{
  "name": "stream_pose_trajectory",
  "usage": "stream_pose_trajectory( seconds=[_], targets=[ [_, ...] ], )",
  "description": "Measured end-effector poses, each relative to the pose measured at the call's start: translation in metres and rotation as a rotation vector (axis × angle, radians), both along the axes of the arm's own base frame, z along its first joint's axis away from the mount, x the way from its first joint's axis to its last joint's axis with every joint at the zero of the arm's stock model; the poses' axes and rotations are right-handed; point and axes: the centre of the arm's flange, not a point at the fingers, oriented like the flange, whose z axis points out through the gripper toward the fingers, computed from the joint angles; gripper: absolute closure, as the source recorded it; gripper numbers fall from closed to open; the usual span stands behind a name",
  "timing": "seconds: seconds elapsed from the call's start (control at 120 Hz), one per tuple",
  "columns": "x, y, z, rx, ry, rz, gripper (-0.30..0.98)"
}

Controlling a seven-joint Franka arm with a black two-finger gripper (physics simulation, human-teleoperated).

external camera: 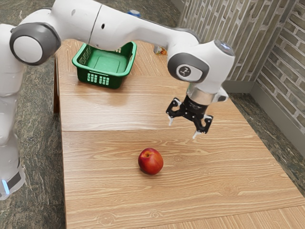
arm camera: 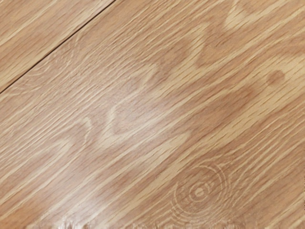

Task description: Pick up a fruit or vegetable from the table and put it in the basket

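The red fruit (external camera: 151,162) rests on the wooden surface (external camera: 109,200), nearest the exterior view's camera: round, smooth and shiny, deep red with an orange blush and a stem hollow on top. Farther back, toward the exterior view's right, my pincer (external camera: 182,130) hangs above the wood, pointing down, its two fingers spread apart with a bare gap between them. Beyond, toward the exterior view's left, stands the green basket (external camera: 97,78), upright, slotted in its walls, well apart from the fruit. Farther still, a patterned can (external camera: 160,50) is partly hidden behind my white arm (external camera: 114,24). The wrist view gives me the wood grain close up, with a ringed knot (arm camera: 199,192), a small dark spot (arm camera: 275,77) and a straight dark seam (arm camera: 57,46).
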Motion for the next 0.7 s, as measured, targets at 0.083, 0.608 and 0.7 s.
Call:
stream_pose_trajectory(
  seconds=[0.083,0.608,0.7],
  targets=[
    [-0.032,0.000,-0.011,-0.006,0.000,-0.031,0.00],
    [-0.069,-0.019,-0.043,-0.116,-0.060,-0.106,0.00],
    [-0.067,-0.013,-0.043,-0.123,-0.070,-0.098,0.00]
  ],
)
